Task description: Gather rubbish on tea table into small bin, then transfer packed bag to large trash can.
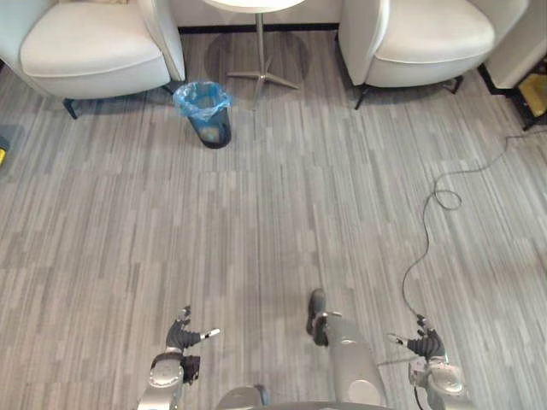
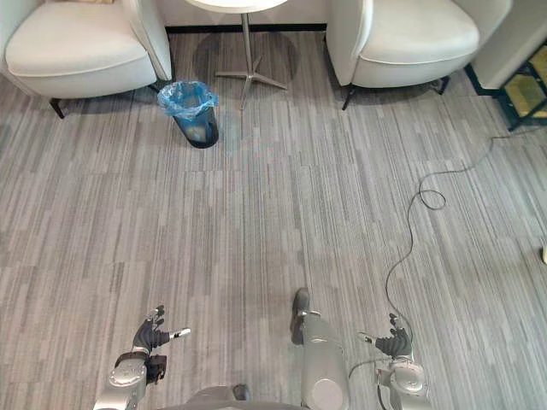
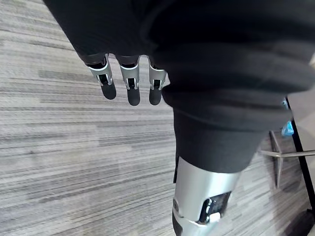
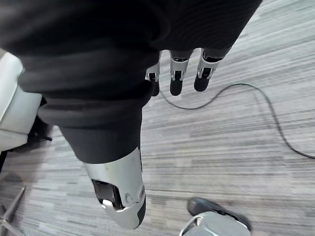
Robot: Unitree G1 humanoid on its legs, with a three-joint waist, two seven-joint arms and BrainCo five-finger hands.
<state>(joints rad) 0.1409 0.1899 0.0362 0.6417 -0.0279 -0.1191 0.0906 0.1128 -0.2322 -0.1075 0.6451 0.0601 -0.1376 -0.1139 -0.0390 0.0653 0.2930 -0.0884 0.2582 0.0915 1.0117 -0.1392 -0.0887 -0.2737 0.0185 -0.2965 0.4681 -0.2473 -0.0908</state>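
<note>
A small dark bin lined with a blue bag stands on the floor far ahead, beside the foot of a round white tea table. My left hand hangs low at the near left, fingers straight and holding nothing. My right hand hangs at the near right, fingers straight too, nothing in it. Both hands are far from the bin. The table's top is cut off by the view's edge, so what lies on it is hidden.
Two white armchairs flank the table: one at the far left, one at the far right. Grey plank floor stretches between me and the bin. A dark stand with yellow parts sits at the far right edge.
</note>
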